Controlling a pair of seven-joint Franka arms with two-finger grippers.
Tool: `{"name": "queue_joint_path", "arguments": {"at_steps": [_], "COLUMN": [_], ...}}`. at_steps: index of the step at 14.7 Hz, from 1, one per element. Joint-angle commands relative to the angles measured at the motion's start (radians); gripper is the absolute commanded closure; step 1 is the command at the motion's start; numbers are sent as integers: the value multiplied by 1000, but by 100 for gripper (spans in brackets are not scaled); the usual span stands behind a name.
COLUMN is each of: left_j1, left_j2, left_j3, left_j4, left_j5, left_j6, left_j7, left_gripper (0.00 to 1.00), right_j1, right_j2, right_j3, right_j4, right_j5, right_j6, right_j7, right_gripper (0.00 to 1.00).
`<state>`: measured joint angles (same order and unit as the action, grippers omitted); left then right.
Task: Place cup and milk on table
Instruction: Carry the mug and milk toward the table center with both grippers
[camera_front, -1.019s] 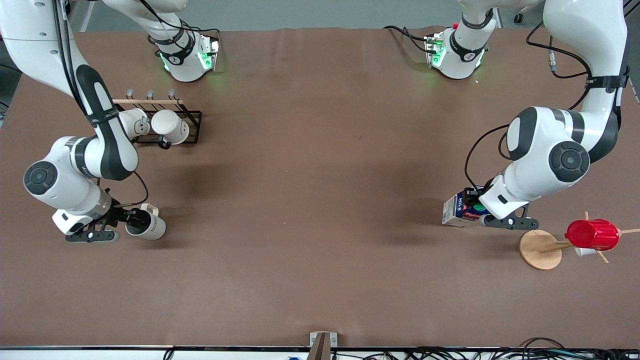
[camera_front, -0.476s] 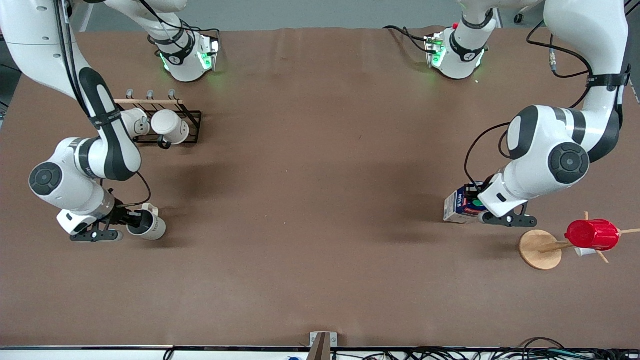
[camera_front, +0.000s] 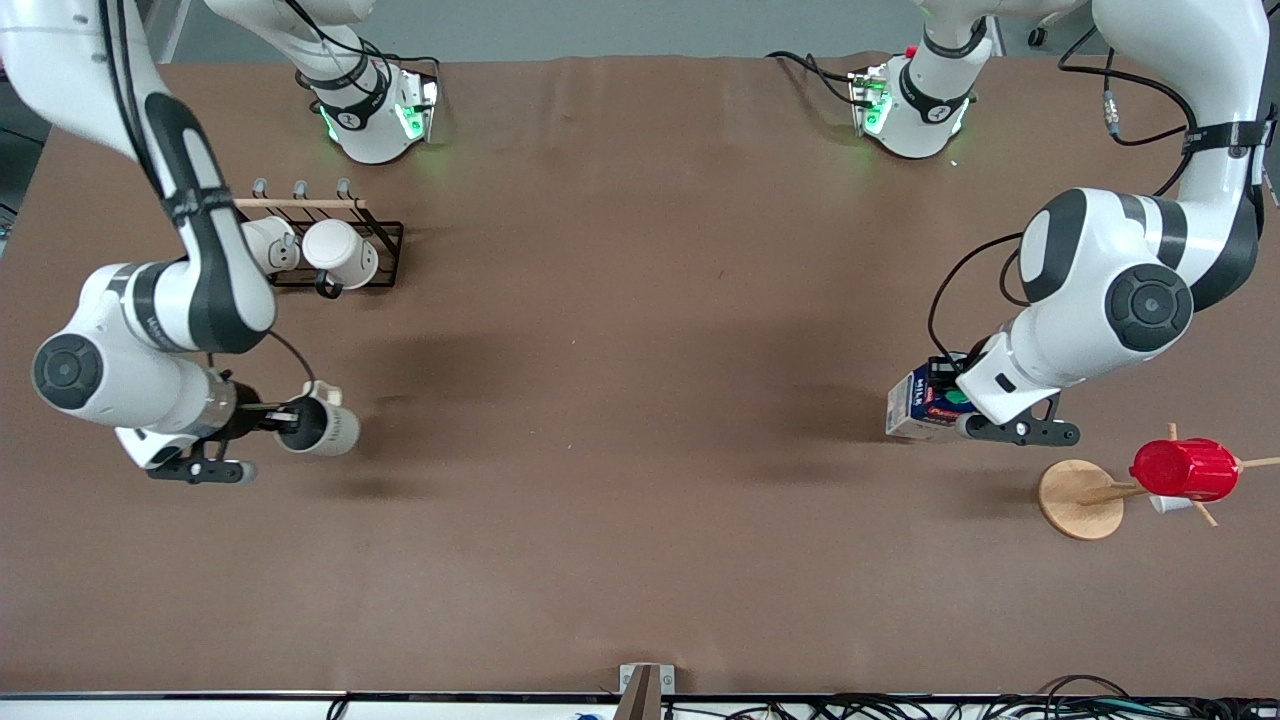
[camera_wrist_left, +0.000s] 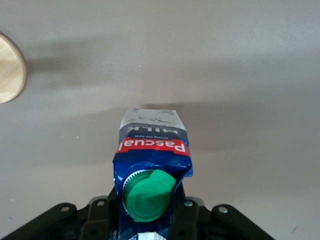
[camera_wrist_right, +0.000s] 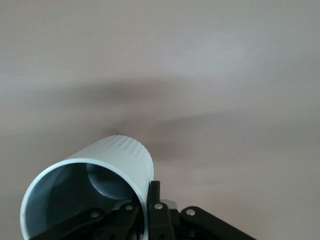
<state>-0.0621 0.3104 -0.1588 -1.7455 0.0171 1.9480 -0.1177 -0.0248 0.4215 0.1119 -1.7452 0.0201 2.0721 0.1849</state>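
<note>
The cup (camera_front: 325, 428), grey-beige with a pale handle and dark lettering, hangs about upright in my right gripper (camera_front: 285, 421), which is shut on its rim, held above the table (camera_front: 640, 400) near the right arm's end. In the right wrist view the cup (camera_wrist_right: 95, 185) shows its grey inside, one finger in and one out. The milk (camera_front: 922, 405), a blue and white carton with a green cap, is held in my left gripper (camera_front: 950, 402) just above the table. In the left wrist view the milk (camera_wrist_left: 151, 170) sits between the shut fingers of the left gripper (camera_wrist_left: 145, 220).
A black wire rack (camera_front: 330, 250) with two white mugs stands near the right arm's end, farther from the camera than the cup. A wooden peg stand (camera_front: 1080, 498) with a red ribbed cup (camera_front: 1184, 469) stands beside the milk, nearer the camera.
My right gripper has lifted and carried the cup a little toward the table's middle. My left gripper with the milk has shifted slightly away from the camera.
</note>
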Motion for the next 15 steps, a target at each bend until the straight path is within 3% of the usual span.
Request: {"name": "queue_joint_path", "arguments": {"at_steps": [1, 2, 5, 9, 11, 15], "left_j1": [1, -1, -8, -51, -102, -183], "left_j2": [-8, -7, 7, 64, 98, 171], "left_j3": [-44, -60, -110, -150, -148, -148], "left_j4": [37, 41, 67, 132, 162, 219], "left_j5": [-3, -3, -3, -2, 0, 0], "left_j6": [-38, -38, -38, -35, -35, -26], "left_j7": [-84, -120, -235, -379, -463, -598], "left_gripper": [59, 59, 59, 59, 59, 59], "right_j1": [20, 37, 175, 354, 428, 497], "right_j2": [-21, -18, -7, 112, 198, 282], "right_j3": [164, 205, 245, 249, 249, 247], "right_j4": [3, 9, 61, 151, 208, 216], "right_j5": [-3, -12, -69, -158, -161, -248], "right_j6": [-12, -7, -1, 8, 71, 218], "right_j7": [271, 333, 546, 829, 921, 1007], "right_gripper": [100, 100, 100, 100, 100, 99]}}
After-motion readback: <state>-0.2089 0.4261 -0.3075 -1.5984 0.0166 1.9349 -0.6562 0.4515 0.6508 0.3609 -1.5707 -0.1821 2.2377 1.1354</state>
